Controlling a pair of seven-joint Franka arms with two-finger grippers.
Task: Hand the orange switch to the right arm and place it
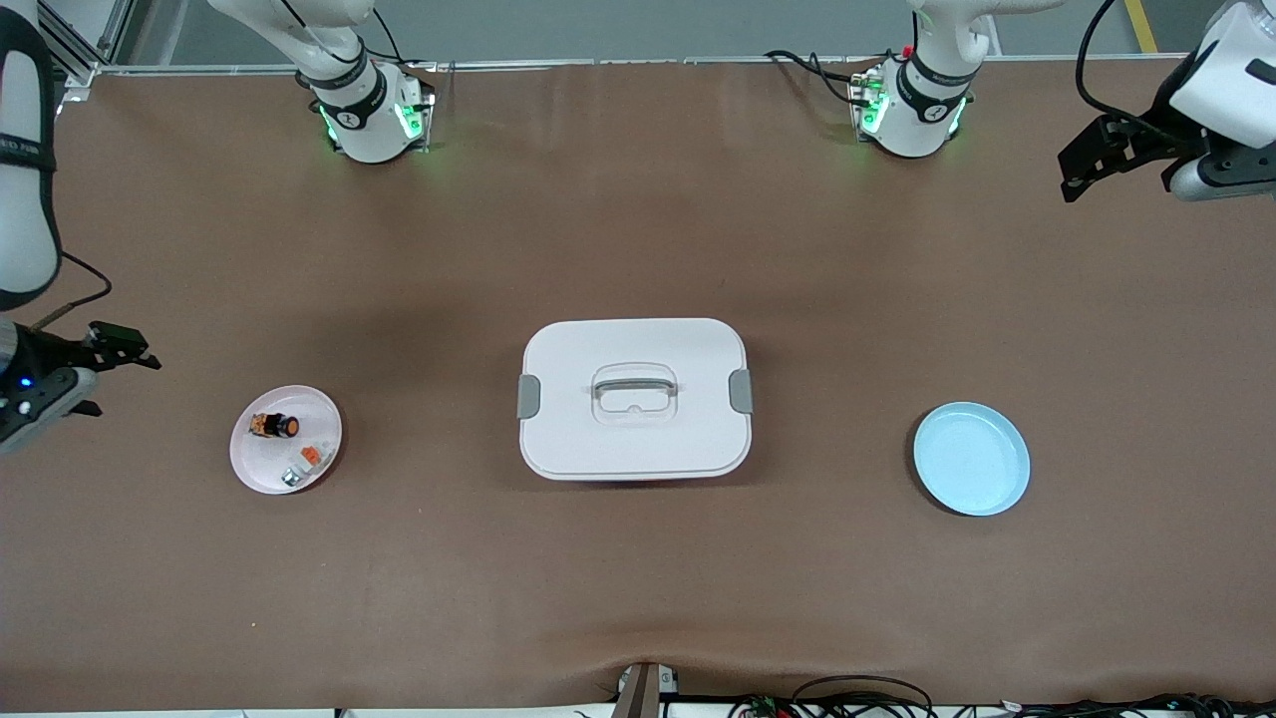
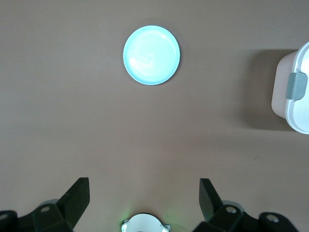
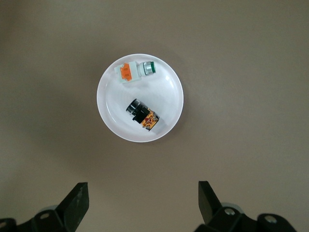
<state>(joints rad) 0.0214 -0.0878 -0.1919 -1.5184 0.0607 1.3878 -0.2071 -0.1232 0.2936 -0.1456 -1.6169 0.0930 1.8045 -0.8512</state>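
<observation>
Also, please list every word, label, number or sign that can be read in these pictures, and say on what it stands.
No text can be read with certainty.
Right arm: grey letters on its black band, cut off and too blurred to read.
Orange switch: orange-brown side label, marks too small to read.
White box, pink plate, blue plate: no text.

Orange switch (image 1: 276, 426), on its side, in pink plate (image 1: 251, 467)
</observation>
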